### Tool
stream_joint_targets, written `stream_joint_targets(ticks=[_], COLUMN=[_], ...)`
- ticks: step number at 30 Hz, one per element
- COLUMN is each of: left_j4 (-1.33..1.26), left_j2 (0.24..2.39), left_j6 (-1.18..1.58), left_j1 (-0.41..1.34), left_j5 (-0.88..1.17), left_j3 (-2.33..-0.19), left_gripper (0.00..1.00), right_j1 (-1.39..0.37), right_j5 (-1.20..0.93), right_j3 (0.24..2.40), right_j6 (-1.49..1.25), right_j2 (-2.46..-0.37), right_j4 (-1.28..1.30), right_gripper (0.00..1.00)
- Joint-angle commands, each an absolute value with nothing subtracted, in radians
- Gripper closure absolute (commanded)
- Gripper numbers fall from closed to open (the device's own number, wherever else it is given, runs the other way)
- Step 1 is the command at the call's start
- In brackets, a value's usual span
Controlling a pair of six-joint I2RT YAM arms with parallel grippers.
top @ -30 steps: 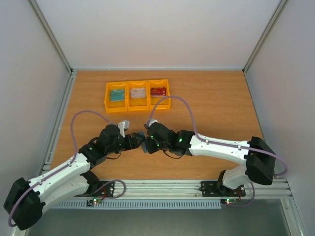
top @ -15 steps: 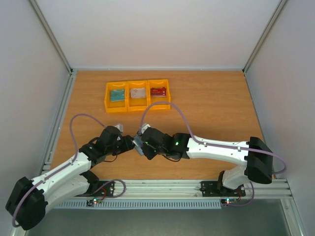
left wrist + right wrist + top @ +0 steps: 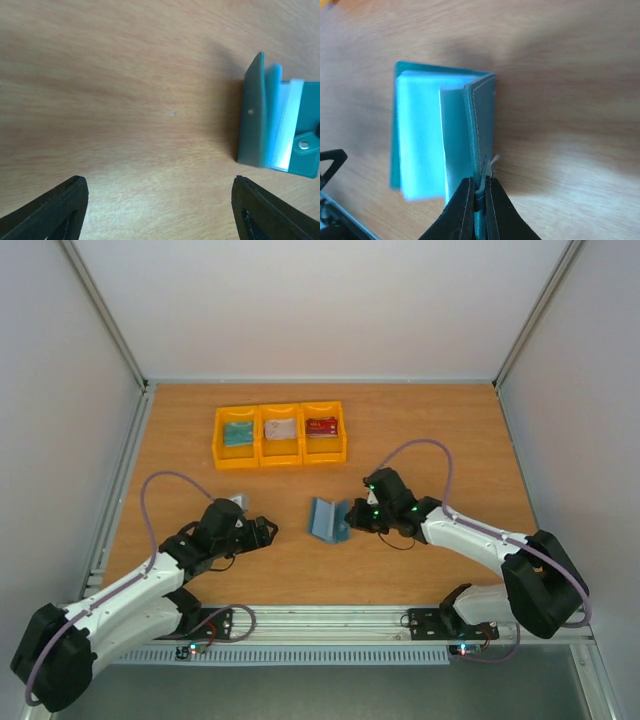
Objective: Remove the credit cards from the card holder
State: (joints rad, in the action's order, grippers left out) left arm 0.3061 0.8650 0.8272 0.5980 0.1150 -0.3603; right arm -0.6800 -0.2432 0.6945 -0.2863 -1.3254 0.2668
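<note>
Top external: left gripper point(image 3: 267, 529) has released and withdrawn; right gripper point(image 3: 349, 516) still pinches card holder point(image 3: 325, 520).

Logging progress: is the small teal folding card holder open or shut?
Open: teal folding card holder has its covers spread, pale blue inner leaves showing.

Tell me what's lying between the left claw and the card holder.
Nothing: only bare wooden table lies between the left claw and the card holder. The top view shows the gap; the left wrist view confirms it.
</note>
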Motion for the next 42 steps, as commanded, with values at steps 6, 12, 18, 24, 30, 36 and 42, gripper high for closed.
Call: stream_joint_targets(ticks=[6,12,18,24,30,36,42], left_j4=[0.21,0.21,0.204,0.198,0.171,0.072,-0.088], left_j2=[0.843,0.837,0.836,0.794,0.688,0.563,0.556], left_j6=[0.755,0.755,0.759,0.684,0.506,0.183,-0.057], left_j1=[0.591,0.588,0.586,0.542,0.343,0.138,0.013], left_j5=[0.117,0.121,0.123,0.093,0.021,-0.065,-0.102], left_j3=[-0.358,-0.356,-0.354,-0.386,-0.413,-0.426,-0.35], left_gripper=[0.18,0.17,0.15,0.09,0.02,0.01,0.01], right_j1=[-0.503,-0.502,-0.502,-0.491,-0.238,0.01,0.036], right_j5=[-0.496,-0.359,-0.151,0.031,0.09,0.162,0.309], right_j3=[0.491,0.621,0.732,0.895,0.949,0.841,0.598], right_j6=[-0.593,-0.387,-0.248,-0.08,0.09,0.183,0.322], right_j2=[-1.312,-1.248,-1.16,-1.107,-1.003,-0.861,-0.85], right_j4=[0.037,0.383,0.635,0.747,0.709,0.465,0.104], right_gripper=[0.98,0.76,0.54,0.43,0.1,0.01,0.01])
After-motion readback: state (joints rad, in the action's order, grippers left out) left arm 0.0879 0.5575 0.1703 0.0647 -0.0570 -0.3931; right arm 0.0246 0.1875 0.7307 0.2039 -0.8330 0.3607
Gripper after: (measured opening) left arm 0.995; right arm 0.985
